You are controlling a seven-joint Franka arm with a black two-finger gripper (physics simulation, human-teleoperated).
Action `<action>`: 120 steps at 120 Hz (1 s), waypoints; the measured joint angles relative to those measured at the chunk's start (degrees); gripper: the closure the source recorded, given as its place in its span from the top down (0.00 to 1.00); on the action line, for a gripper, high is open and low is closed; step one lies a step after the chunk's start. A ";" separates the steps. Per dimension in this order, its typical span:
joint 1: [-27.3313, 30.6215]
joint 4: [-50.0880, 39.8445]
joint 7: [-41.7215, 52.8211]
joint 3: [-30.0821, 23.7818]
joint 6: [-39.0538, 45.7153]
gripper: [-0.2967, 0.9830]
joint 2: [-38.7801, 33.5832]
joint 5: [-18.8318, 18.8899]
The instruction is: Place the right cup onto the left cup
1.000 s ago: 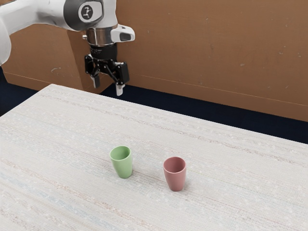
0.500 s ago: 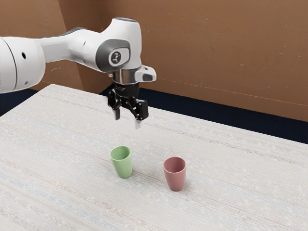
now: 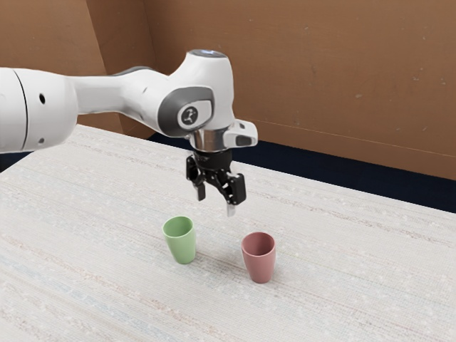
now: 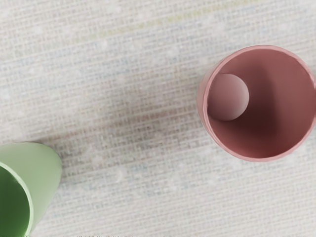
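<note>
Claw (image 3: 216, 201) hangs spread over desk (image 3: 356, 271). Green cup (image 3: 182, 246) and pinkish cup (image 3: 260, 265) just chilling upright lower down, bit apart, mouths up.

From my remote station I could make out one sign, a round dark emblem (image 3: 189, 115) with a pale figure inside, on the white panel (image 3: 204, 111) set into the grey band (image 3: 169, 118) of my arm (image 3: 205, 74), too small to decipher, and I could read no words or numbers
</note>
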 joint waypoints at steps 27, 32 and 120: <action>-2.03 -2.07 -4.26 -1.60 1.68 0.77 -0.30 -0.73; -2.17 -2.16 -5.19 -1.64 1.84 0.77 -0.04 -0.97; -1.55 3.36 -14.05 -1.16 4.27 0.77 8.73 -1.51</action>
